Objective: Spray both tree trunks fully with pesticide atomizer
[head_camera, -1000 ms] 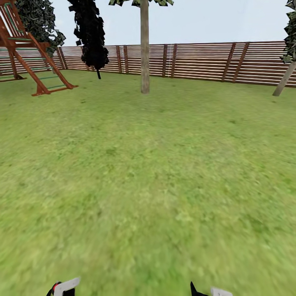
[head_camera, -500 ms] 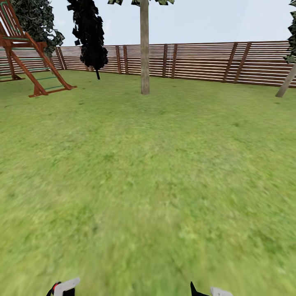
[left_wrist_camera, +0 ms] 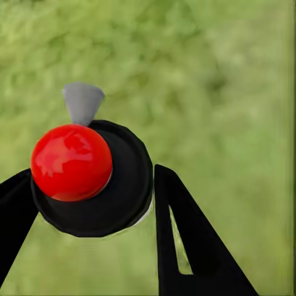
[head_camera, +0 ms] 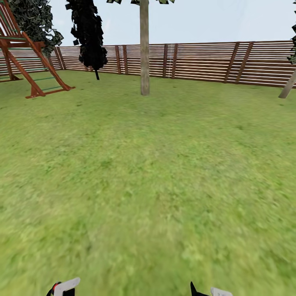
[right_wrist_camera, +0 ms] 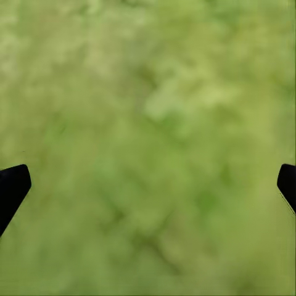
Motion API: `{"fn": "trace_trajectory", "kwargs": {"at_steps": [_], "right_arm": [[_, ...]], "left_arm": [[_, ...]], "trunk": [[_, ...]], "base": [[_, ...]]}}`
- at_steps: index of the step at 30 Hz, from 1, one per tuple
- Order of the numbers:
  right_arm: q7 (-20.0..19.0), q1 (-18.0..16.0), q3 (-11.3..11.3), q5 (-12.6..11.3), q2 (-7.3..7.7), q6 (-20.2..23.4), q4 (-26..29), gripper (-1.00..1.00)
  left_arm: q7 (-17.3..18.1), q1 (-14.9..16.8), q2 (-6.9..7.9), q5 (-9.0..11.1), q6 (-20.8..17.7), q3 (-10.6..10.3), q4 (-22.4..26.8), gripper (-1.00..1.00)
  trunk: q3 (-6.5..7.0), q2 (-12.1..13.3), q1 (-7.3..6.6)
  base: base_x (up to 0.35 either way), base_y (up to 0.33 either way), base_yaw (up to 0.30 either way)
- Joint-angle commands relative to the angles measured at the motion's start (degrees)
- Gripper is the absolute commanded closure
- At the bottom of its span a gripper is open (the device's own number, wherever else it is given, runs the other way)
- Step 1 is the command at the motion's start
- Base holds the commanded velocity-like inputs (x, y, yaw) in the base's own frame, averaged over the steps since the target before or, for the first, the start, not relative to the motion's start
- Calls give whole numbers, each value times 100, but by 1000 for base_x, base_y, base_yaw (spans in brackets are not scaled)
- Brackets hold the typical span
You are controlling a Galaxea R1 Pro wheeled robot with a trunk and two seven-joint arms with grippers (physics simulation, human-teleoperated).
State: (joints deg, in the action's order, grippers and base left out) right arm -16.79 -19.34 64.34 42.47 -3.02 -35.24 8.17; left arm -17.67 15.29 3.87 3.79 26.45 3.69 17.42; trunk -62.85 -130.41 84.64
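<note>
left gripper [left_wrist_camera: 92, 203] clamps the sprayer [left_wrist_camera: 92, 179] by its round black body; right gripper [right_wrist_camera: 148, 188] spread wide; tree trunk [head_camera: 144, 49] at twelve o'clock.

Glossy red atomizer cap [left_wrist_camera: 71, 162], slatted wooden fence [head_camera: 205, 61], mottled smooth tree trunk [head_camera: 144, 53].

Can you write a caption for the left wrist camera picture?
Left gripper holds the pesticide atomizer, red knob and grey nozzle up, above blurry green lawn.

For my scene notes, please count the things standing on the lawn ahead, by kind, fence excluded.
Pale trunks: 2, one straight, one leaning
Near-black tree: 1
Leafy crown behind the frame: 1
Wooden play frame: 1
Total: 5
</note>
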Motion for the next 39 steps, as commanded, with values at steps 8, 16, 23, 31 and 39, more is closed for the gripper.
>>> {"fn": "trace_trajectory", "kwargs": {"at_steps": [8, 16, 23, 31, 39], "right_arm": [[0, 0, 0, -1, 0, 0, 0, -100], [0, 0, 0, -2, -3, 0, 0, -100], [0, 0, 0, -1, -1, 0, 0, -100], [0, 0, 0, -1, 0, 0, 0, -100], [0, 0, 0, -1, 0, 0, 0, -100]], "left_arm": [[0, 0, 0, -1, 1, 0, -2, 100], [0, 0, 3, -1, 1, 0, -2, 100], [0, 0, 0, -1, 1, 0, 0, 100], [0, 0, 2, -1, 1, 0, 2, 100], [0, 0, 1, -1, 1, 0, 1, 100]], "trunk": [[0, 0, 0], [0, 0, 0], [0, 0, 0], [0, 0, 0], [0, 0, 0]], "base": [[339, 0, 0], [339, 0, 0], [339, 0, 0], [339, 0, 0], [339, 0, 0]]}}
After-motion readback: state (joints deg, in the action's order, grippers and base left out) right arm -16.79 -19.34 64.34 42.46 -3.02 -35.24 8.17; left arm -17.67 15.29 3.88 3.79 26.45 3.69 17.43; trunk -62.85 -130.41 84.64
